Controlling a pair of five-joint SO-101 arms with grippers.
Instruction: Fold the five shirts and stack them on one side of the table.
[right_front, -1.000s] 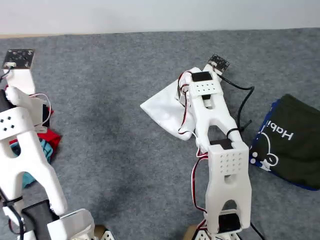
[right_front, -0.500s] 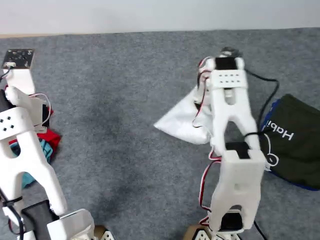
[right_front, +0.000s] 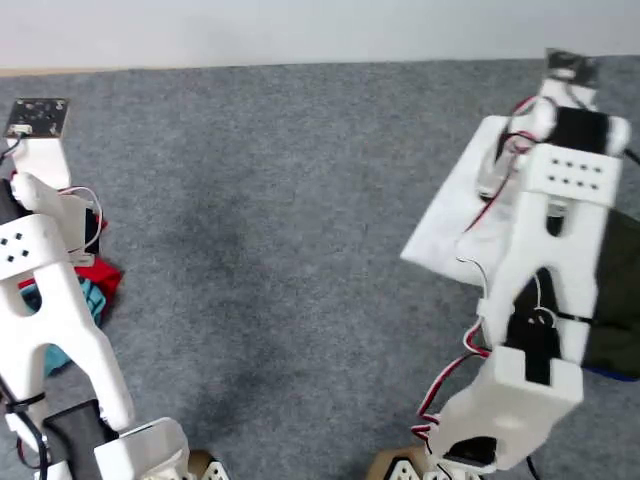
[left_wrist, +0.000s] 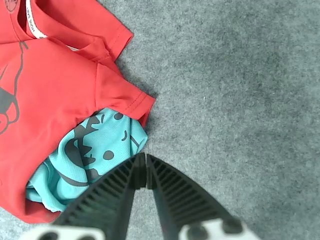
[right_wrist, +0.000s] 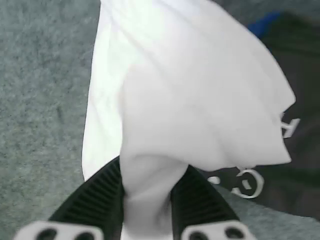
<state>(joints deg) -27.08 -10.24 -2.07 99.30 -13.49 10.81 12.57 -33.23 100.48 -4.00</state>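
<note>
High view: right arm (right_front: 545, 260) covers most of dark shirt (right_front: 625, 290) at 3 o'clock, plus part of white shirt (right_front: 445, 230). At 9, left arm (right_front: 50, 300) hides most of red shirt (right_front: 108, 278) & teal shirt (right_front: 92, 300).

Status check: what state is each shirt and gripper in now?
left gripper, shut, empty.
right gripper, shut on white shirt.
white shirt, clamped, overlapping dark shirt.
dark shirt, lying partly covered.
red shirt, lying over teal shirt.
teal shirt, bunched, partly under red shirt.

Grey felt-like table cover (right_front: 260, 210); pale wall (right_front: 300, 30) beyond far edge.
</note>
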